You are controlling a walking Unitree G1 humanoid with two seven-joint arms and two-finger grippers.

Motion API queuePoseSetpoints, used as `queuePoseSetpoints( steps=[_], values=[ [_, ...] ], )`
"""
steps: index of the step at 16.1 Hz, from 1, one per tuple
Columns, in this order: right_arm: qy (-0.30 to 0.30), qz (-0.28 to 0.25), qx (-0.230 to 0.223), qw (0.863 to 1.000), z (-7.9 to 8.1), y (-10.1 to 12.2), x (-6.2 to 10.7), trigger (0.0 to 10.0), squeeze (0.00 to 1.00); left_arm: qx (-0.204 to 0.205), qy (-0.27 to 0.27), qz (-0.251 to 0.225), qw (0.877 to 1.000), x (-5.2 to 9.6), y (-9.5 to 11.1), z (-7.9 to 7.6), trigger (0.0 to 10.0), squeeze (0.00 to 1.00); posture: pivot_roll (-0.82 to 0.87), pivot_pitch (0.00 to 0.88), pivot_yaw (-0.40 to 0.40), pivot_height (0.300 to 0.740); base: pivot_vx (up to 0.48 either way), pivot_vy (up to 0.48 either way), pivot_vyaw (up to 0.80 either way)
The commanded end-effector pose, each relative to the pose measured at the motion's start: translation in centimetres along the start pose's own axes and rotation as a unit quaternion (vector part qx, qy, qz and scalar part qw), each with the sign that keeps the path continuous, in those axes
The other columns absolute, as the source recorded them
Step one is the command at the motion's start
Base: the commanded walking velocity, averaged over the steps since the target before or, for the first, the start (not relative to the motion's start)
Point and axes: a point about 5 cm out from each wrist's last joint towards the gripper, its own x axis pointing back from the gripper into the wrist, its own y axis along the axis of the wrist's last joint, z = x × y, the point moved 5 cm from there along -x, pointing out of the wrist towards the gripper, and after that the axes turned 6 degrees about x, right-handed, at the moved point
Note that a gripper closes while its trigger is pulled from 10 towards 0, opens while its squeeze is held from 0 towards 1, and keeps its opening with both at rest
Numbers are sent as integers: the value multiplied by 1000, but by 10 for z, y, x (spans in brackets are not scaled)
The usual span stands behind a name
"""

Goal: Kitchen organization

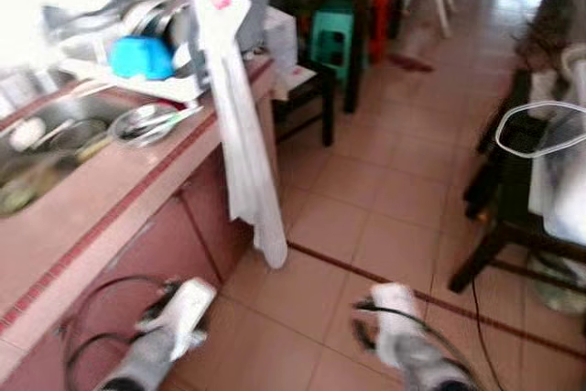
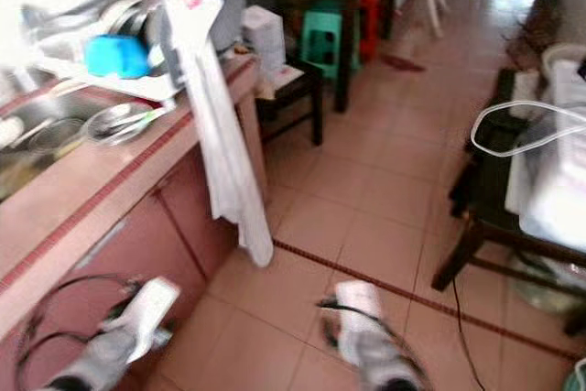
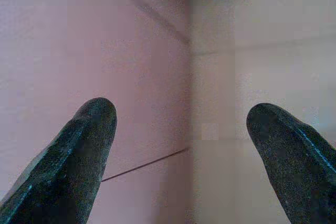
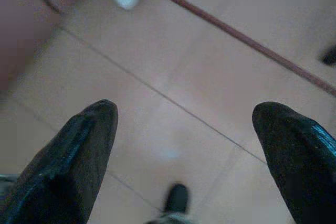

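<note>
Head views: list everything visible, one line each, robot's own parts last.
Counter: one, pinkish, along the robot's left.
Sink: one, steel, set in the counter.
Metal bowl: one, silver, on the counter beside the sink.
Blue bowl: one, on the white rack.
Cloth: one, white, hanging over the counter edge.
Stool: one, green, under the far table.
Dark stand: one, on the right.
Left hand: open, empty, over the floor.
Right hand: open, empty, over floor tiles.
</note>
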Motion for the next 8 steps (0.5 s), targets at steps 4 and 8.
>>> queuePoseSetpoints(
  steps=[4,8],
  values=[
    [-21,14,-5,1000,-18,-9,2,10000,0,2,-11,-18,1000,-2,13,-8,10000,0,-35,42,86,740,457,0,-530],
    [-21,14,-6,1000,-18,-9,3,10000,0,1,-11,-17,1000,-2,12,-9,10000,0,-35,40,85,740,384,0,-398]
  ],
)
